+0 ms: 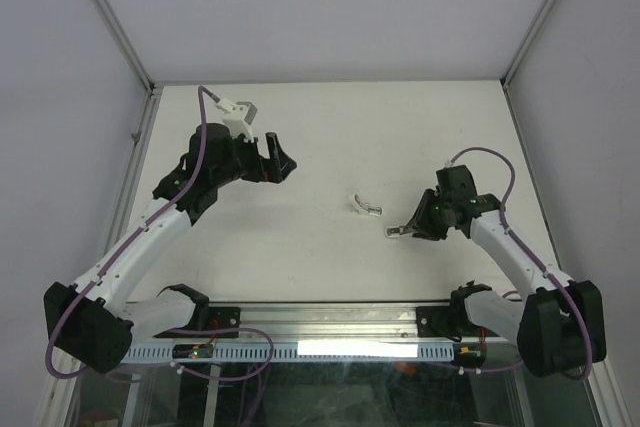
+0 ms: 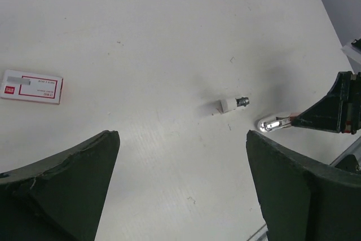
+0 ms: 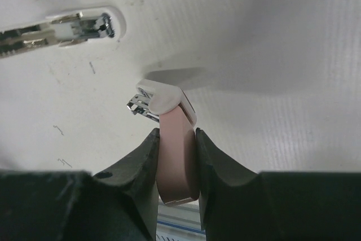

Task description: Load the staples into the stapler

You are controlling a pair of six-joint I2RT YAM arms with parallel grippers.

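**Desk:** What does your right tool have hold of?

**Floor:** Your right gripper [image 1: 408, 229] is clamped on the tiny pink-and-white wedge-shaped plastic stapler [image 3: 175, 150]. The fingers pinch its smooth pink flanks at lower centre of the right wrist view, and the white nose and bright metal mouth poke clear. Your left gripper [image 2: 183, 139] hangs spread to its widest, holding nothing, over the matte white table [image 2: 169, 26].

**Desk:** And the staples?

**Floor:** An opened white stapler with its long metal magazine showing lies at upper left of the right wrist view, near the held stapler's nose but not touching it. The staples are likely the small grey strip on the red-and-white card sleeve, though at this size you cannot be sure. The flat red-and-white card sleeve [image 2: 31, 87] sits at far left of the left wrist view, well apart.

**Desk:** How will it handle?

**Floor:** Feather-light and stiff lengthwise, but probably brittle at the glue and slick-sided. Take it across its long edges at mid-length, gently, since a hard pinch could snap it.
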